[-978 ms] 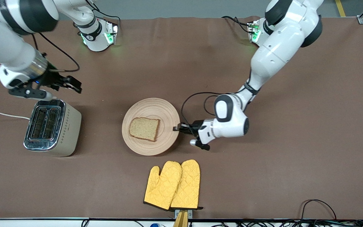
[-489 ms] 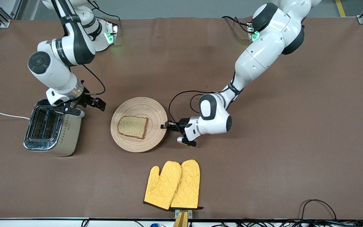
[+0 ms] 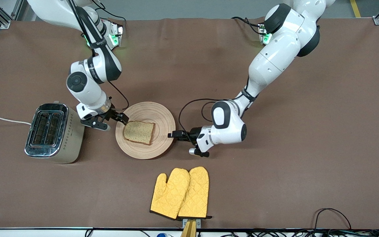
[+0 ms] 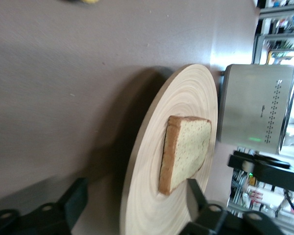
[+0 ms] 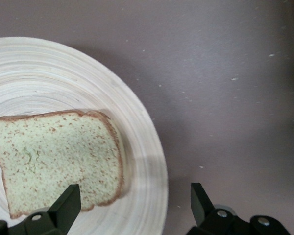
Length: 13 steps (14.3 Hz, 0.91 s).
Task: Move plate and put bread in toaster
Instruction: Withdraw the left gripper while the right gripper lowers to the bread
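The light tan wooden plate (image 3: 156,115) lies mid-table with the brown speckled bread (image 3: 139,132) flat on it. The cream and chrome toaster (image 3: 53,131) stands toward the right arm's end, slots up and empty. My left gripper (image 3: 173,134) is low at the plate's rim on the left arm's side, open, with the rim between its fingers in the left wrist view (image 4: 137,198). My right gripper (image 3: 122,118) is open at the rim on the toaster's side, by a corner of the bread. In the right wrist view (image 5: 134,200) the bread (image 5: 54,156) and plate (image 5: 63,83) lie mostly left of the gap between its fingers.
Two yellow oven mitts (image 3: 180,192) lie nearer the camera than the plate. The toaster's white cord (image 3: 2,120) runs off toward the right arm's end. The toaster (image 4: 255,107) and my right gripper (image 4: 264,171) show past the plate (image 4: 186,98) in the left wrist view.
The plate slid toward the toaster with my left gripper, then stopped. My right gripper came from over the toaster down to the plate's rim by the bread. My left wrist drew back slightly.
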Tool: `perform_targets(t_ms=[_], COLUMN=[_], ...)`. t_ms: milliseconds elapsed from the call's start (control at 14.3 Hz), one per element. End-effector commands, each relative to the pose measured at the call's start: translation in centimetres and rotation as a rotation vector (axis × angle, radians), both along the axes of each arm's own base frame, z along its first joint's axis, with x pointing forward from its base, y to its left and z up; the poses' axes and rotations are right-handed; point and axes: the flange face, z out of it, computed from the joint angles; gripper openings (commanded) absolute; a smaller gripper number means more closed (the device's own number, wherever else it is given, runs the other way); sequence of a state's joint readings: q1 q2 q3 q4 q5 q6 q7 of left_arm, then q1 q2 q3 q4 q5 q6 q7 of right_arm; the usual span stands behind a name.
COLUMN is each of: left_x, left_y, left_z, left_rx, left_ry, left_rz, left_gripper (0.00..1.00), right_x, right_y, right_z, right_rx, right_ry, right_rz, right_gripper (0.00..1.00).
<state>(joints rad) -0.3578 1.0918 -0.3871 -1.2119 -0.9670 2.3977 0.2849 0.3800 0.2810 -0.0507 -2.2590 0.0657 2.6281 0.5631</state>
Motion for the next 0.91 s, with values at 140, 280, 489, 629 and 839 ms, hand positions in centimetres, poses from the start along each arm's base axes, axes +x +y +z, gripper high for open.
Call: perform_targets(t_ms=[140, 280, 489, 629, 839], left_x=[5.2, 7.4, 9.2, 9.5, 9.0], left_y=[11.0, 16.9, 24.2, 27.1, 29.7], left_z=[4.1, 6.7, 11.0, 14.9, 22.3], left_rx=[0.075, 0.156, 0.3, 0.454, 0.656], left_ry=[0.028, -0.004, -0.05, -0.115, -0.198], left_rz=[-0.147, -0.222, -0.316, -0.38, -0.441], left_gripper=[1.0, 1.0, 1.0, 1.0, 1.0], right_x=[0.6, 0.5, 0.8, 0.8, 0.8], right_y=[2.0, 2.2, 2.3, 2.3, 2.2], right_z=[-1.4, -1.5, -2.3, -2.8, -3.2], right_rx=[0.011, 0.01, 0.007, 0.006, 0.003], right_ry=[0.003, 0.006, 0.014, 0.022, 0.028], right_rz=[-0.011, -0.008, -0.009, -0.013, -0.014], right_gripper=[0.6, 0.52, 0.52, 0.52, 0.52])
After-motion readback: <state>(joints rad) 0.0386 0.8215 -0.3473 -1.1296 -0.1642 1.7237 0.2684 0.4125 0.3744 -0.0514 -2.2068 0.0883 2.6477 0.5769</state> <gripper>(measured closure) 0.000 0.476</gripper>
